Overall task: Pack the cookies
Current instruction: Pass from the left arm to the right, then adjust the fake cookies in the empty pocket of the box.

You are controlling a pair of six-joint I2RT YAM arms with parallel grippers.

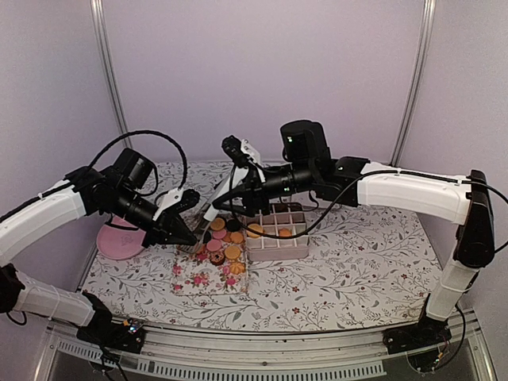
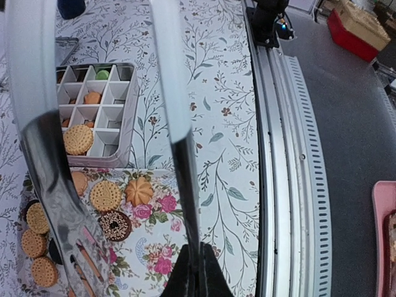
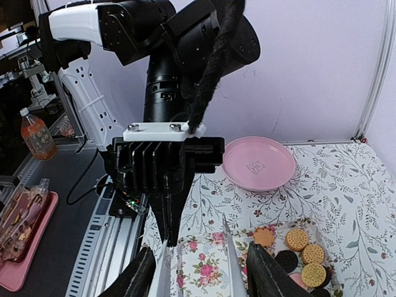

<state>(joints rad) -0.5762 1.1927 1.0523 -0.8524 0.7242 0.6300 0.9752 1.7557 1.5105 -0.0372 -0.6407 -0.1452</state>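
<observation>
Cookies (image 1: 225, 242) mostly unpacked; my right gripper (image 3: 204, 275) apart by them, left gripper (image 2: 197, 267) closed, so next: pinch one cleanly.

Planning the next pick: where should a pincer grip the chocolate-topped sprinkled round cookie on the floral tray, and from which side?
Probably across the rim of the chocolate-topped sprinkled round cookie, coming straight down: it lies flat on the floral tray, too thin for a sideways approach, and tan cookies sit close beside it.
</observation>
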